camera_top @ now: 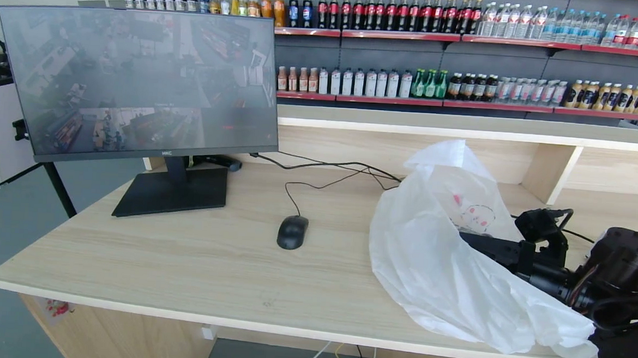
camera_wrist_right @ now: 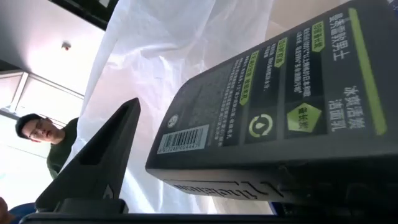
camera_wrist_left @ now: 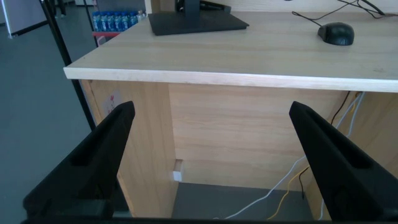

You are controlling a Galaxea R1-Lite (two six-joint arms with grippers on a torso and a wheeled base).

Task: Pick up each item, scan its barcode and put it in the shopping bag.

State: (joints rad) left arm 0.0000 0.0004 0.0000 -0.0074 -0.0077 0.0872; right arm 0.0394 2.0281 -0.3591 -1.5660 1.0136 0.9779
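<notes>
A dark grey tube (camera_wrist_right: 267, 106) with green print and a barcode lies between the fingers of my right gripper (camera_wrist_right: 211, 134), inside the white shopping bag (camera_top: 445, 262). One finger (camera_wrist_right: 99, 165) stands apart from the tube, with bag film showing in the gap; the tube hides the other finger. The gripper looks open. In the head view my right arm (camera_top: 517, 257) enters the bag's mouth from the right, and the film covers the fingertips. My left gripper (camera_wrist_left: 211, 162) hangs open and empty in front of the counter's front edge (camera_wrist_left: 224, 79), facing the wooden front panel.
A monitor (camera_top: 138, 82) stands on its base at the counter's back left. A black mouse (camera_top: 292, 231) with its cable lies mid-counter. A raised wooden ledge (camera_top: 463, 133) runs along the back, with bottle shelves behind it. Cables hang under the counter (camera_wrist_left: 292, 180).
</notes>
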